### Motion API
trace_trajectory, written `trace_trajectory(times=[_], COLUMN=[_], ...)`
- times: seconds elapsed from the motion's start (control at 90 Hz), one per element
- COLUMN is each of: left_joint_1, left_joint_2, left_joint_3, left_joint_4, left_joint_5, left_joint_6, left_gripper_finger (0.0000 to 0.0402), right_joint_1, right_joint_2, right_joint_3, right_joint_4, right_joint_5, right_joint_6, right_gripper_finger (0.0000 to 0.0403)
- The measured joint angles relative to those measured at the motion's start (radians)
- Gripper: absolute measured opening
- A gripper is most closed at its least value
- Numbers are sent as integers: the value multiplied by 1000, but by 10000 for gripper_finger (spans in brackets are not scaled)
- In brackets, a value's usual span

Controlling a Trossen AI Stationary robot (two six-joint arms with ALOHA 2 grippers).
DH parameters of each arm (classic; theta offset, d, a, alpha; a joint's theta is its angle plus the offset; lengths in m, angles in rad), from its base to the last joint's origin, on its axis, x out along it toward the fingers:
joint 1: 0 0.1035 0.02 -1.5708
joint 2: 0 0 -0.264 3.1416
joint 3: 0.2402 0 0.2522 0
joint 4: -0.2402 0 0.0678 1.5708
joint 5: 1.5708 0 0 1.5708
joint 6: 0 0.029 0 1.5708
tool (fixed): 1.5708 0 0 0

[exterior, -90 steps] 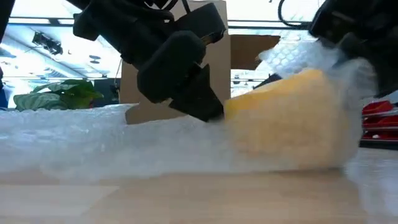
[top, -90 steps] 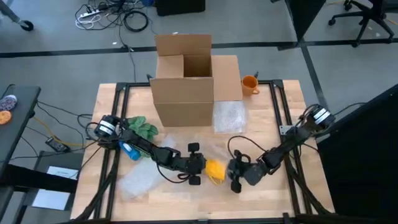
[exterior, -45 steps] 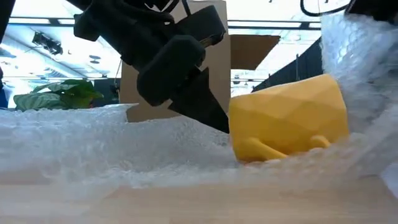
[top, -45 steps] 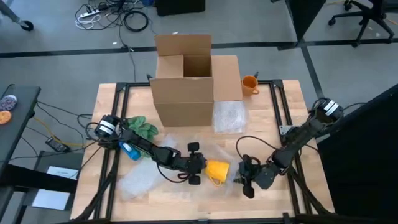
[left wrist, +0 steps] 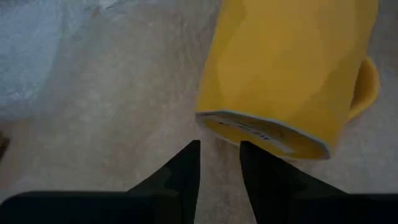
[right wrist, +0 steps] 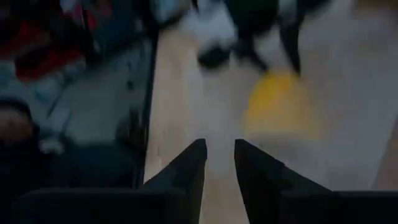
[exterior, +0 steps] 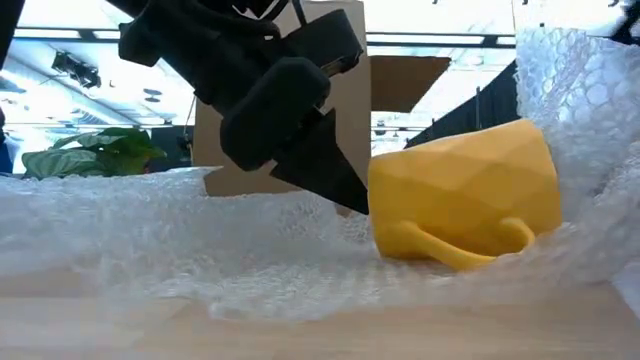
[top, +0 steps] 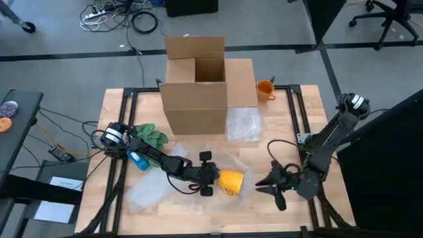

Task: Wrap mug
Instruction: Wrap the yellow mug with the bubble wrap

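Note:
A yellow mug [top: 230, 180] lies on its side on a sheet of bubble wrap [top: 225, 162], handle [exterior: 455, 245] toward the table's near edge. My left gripper [top: 213, 176] is partly open, just left of the mug at its base [left wrist: 261, 132]. To the mug's right the wrap's free part [exterior: 575, 110] stands up off the table. My right gripper [top: 263, 188] is farther right, partly open, with only bare table between its fingers [right wrist: 219, 163]. My left gripper meets the mug's base rim [left wrist: 239, 129] with the tips of its partly open fingers [exterior: 345, 195]. They come from the table's left, slanting steeply down. The mug lies on its side on the bubble wrap, uncovered.
An open cardboard box [top: 195, 86] stands at the far middle, with an orange mug [top: 264, 89] and a second bubble wrap sheet [top: 243, 124] to its right. A green leafy plant and a blue thing [top: 137, 160] lie at the left. More wrap [top: 145, 192] lies near left.
My right gripper has drawn away from the mug toward the table's right edge. The bubble wrap that lay over the mug has come off it and now stands up at the mug's right. The mug is uncovered, its handle showing.

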Motion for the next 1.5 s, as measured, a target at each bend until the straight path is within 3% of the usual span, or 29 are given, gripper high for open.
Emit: trace_trajectory(times=[0.1,0.222,0.322,0.711,0.911,1.056,1.256,1.5], left_joint_1=[0,0,0,0,0,0,0,1], left_joint_2=[0,0,0,0,0,0,0,0], left_joint_3=[0,0,0,-1,-1,-1,-2,-4], left_joint_4=[2,3,3,4,21,34,47,41], left_joint_5=[0,0,0,0,3,4,4,9], left_joint_6=[0,0,-1,-4,-4,-4,-4,-8], left_gripper_finger=[99,99,99,99,99,99,99,99], right_joint_1=[-48,-111,-129,-63,-91,-159,-260,-343], right_joint_2=[39,143,188,173,273,390,482,483], right_joint_3=[0,11,34,46,46,46,54,82], right_joint_4=[149,288,143,-337,-370,-210,145,196], right_joint_5=[17,-87,-141,-143,-164,-192,-202,-239], right_joint_6=[-57,-134,-53,359,434,344,43,-115], right_gripper_finger=[46,24,5,1,1,0,0,0])
